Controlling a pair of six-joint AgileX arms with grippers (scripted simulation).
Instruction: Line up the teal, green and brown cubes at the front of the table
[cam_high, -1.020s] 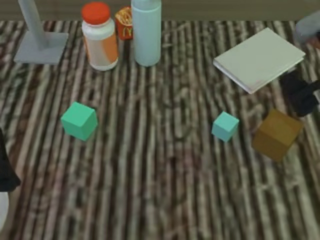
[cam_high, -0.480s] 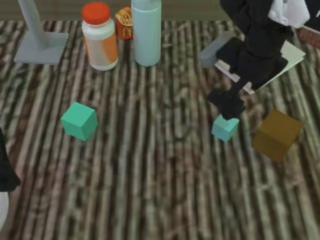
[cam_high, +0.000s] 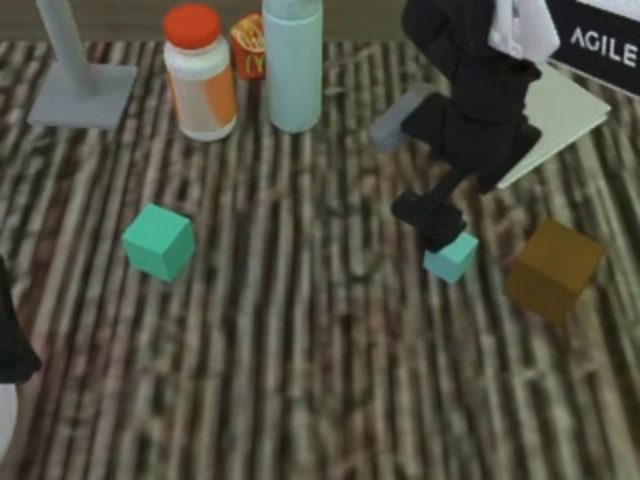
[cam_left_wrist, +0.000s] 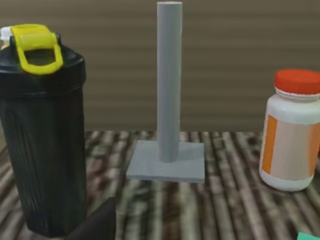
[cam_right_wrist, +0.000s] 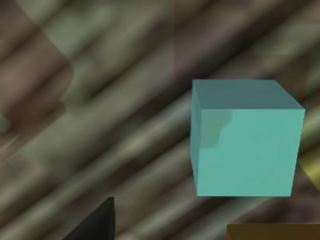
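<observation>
The small teal cube (cam_high: 453, 260) sits on the striped table (cam_high: 320, 380) right of centre, and it fills the right wrist view (cam_right_wrist: 245, 140). My right gripper (cam_high: 432, 218) hangs just over the cube's far-left corner and partly covers it. It is open, and one dark fingertip (cam_right_wrist: 99, 224) shows beside the cube with nothing held. The brown cube (cam_high: 555, 270) lies close to the teal one's right, and its edge (cam_right_wrist: 272, 233) shows in the right wrist view. The green cube (cam_high: 158, 241) rests at mid-left. My left gripper (cam_high: 12, 345) is parked at the left edge, open.
Along the back stand a grey post on a base (cam_high: 80, 85), an orange-capped white bottle (cam_high: 200, 75), a red-and-yellow box (cam_high: 248, 45) and a tall pale bottle (cam_high: 293, 65). A pale book (cam_high: 565, 110) lies back right under my right arm. A black shaker (cam_left_wrist: 42, 130) stands near my left gripper.
My right arm swung in from the right edge, across the book, and its gripper came down over the teal cube. The cubes and my left arm have not moved.
</observation>
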